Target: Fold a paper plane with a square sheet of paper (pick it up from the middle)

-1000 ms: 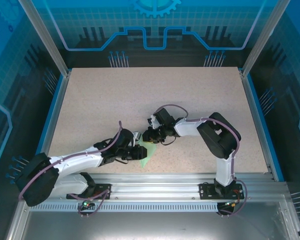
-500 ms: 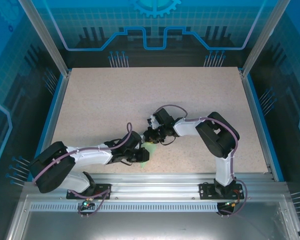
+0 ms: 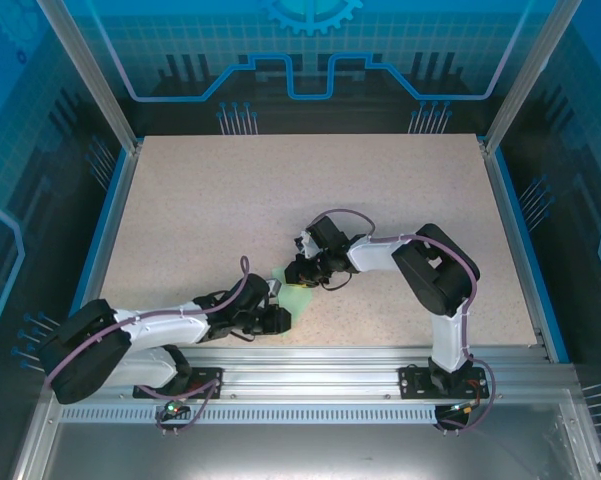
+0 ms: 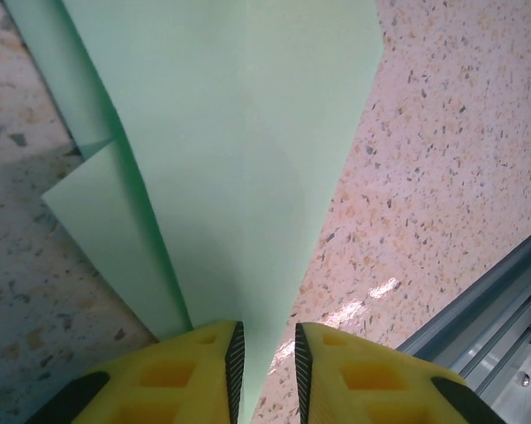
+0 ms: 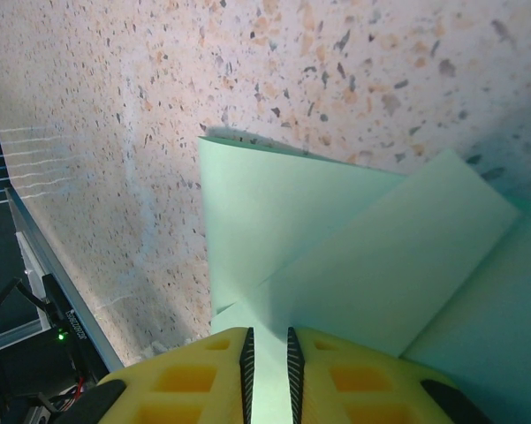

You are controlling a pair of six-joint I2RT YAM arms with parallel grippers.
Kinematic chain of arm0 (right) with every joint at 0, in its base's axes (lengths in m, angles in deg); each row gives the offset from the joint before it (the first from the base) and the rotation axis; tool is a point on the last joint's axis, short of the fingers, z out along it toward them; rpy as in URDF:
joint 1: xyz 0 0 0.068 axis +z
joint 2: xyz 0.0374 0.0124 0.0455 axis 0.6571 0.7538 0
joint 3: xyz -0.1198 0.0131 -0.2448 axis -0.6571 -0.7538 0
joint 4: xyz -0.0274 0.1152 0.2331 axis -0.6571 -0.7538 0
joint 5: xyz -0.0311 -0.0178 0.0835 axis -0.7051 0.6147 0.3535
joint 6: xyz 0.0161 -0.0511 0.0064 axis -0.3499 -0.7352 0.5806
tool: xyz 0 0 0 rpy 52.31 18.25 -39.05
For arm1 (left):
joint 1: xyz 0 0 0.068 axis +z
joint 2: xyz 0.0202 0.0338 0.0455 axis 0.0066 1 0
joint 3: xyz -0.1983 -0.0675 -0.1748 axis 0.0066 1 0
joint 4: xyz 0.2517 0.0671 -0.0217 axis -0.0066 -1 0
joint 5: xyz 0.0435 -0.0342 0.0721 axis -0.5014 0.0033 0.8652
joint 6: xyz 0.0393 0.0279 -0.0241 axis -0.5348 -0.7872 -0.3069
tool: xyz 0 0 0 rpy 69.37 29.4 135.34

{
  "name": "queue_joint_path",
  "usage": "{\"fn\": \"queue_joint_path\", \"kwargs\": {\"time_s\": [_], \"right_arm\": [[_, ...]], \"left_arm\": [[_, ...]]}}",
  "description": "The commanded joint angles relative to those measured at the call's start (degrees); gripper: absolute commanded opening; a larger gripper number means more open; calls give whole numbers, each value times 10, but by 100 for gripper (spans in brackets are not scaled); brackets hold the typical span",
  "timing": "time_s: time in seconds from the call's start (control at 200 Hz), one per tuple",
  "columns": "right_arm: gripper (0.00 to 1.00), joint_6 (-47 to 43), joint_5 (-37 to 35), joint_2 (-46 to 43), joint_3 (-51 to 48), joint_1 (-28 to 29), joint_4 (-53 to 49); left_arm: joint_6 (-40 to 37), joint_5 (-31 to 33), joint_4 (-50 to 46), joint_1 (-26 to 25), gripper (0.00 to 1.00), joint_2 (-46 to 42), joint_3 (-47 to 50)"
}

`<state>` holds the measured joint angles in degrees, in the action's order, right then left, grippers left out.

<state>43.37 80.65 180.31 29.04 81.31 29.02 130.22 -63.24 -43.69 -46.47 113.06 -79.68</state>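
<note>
Table (image 3: 280, 200): left gripper (image 4: 265, 340) and right gripper (image 5: 268, 344) are at one paper plane (image 4: 247, 132).

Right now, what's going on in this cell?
Both arms are working a pale green paper on the speckled table, near its front edge. The paper is already creased into a narrow pointed shape with a centre crease. The left claw is open at the pointed end. The right claw is part open at the other end, where folded flaps overlap.
</note>
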Motion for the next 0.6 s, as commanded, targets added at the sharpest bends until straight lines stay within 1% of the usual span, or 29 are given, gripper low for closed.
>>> {"fn": "queue_joint_path", "kwargs": {"time_s": [0.0, 0.08, 0.15, 0.32, 0.365, 0.425, 0.495, 0.595], "right_arm": [[21, -9, 6, -12, 13, 12, -16], [21, -11, 11, -23, 15, 14, -19], [22, -10, 2, -44, 7, 12, -19], [23, -21, -66, -111, -6, -22, -57], [23, -27, -74, -122, -8, -28, -63], [23, -39, -66, -124, -3, -28, -74], [23, -45, -41, -115, 3, -18, -74], [22, -39, -25, -99, 2, 10, -62]], "left_arm": [[9, -13, -5, -5, 25, 6, 16], [10, -11, -22, -5, 25, 14, 16], [15, 2, -48, -5, 23, 20, 17], [40, 17, -49, -4, 21, 13, 42], [40, 20, -54, -4, 21, 10, 42], [37, 21, -54, -5, 21, 7, 41], [32, 18, -54, -5, 21, 8, 36], [26, 17, -60, -4, 21, 15, 27]]}}
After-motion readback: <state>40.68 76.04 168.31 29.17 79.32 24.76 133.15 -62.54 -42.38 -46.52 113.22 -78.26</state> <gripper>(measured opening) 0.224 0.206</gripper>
